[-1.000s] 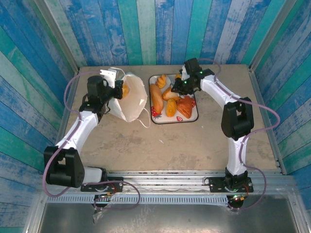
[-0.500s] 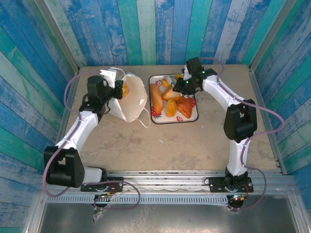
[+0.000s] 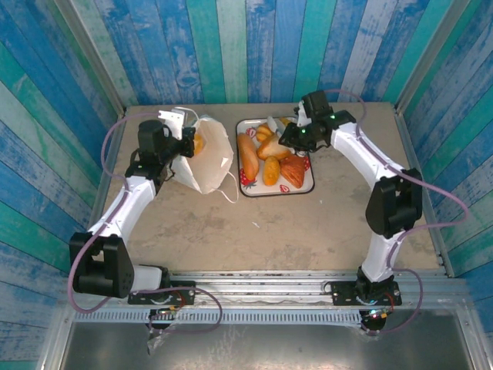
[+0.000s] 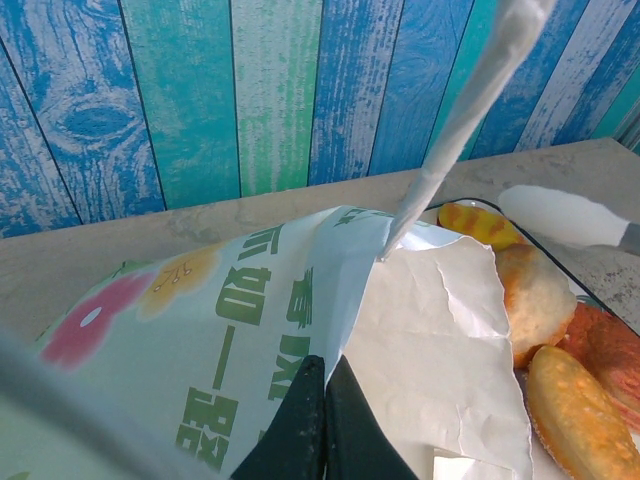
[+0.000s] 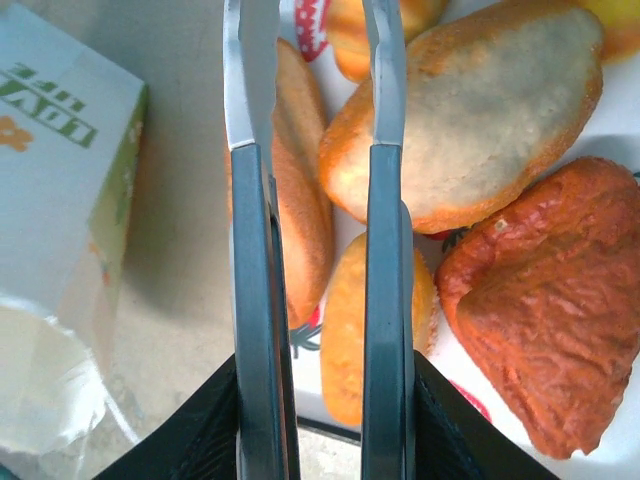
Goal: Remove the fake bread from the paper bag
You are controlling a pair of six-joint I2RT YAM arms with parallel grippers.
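- At the far middle of the table (image 3: pixel 269 231), top view, the strawberry-print tray (image 3: pixel 277 193) is loaded with fake bread (image 3: pixel 271 171): a long roll, buns and a reddish-brown croissant, packed side by side
- Just left of the tray sits the paper bag (image 3: pixel 212 166), tilted over, with its mouth turned toward the upper left of the frame
- There's one orange piece of the fake bread showing inside that mouth, right beside the left arm's wrist
- A thin loop handle (image 3: pixel 229 193) trails off the bag's near corner onto the table
- The left gripper (image 3: pixel 187 144) is on the rim of the bag's mouth; in the left wrist view its black fingertips are pressed tight together at the bottom centre, pinching the paper edge
- In that same view, the bag's green lettering and pink flower print run across the lower left
- Over on the right, the right gripper (image 3: pixel 293 139) hangs above the far part of the tray
- In the right wrist view, its black fingers clamp from outside onto both arms of the metal tongs (image 5: pixel 385 250)
- The tong arms run parallel up the frame, a narrow gap between them, over the long roll and a pale-topped bun; whether the tips touch the bread I cannot tell
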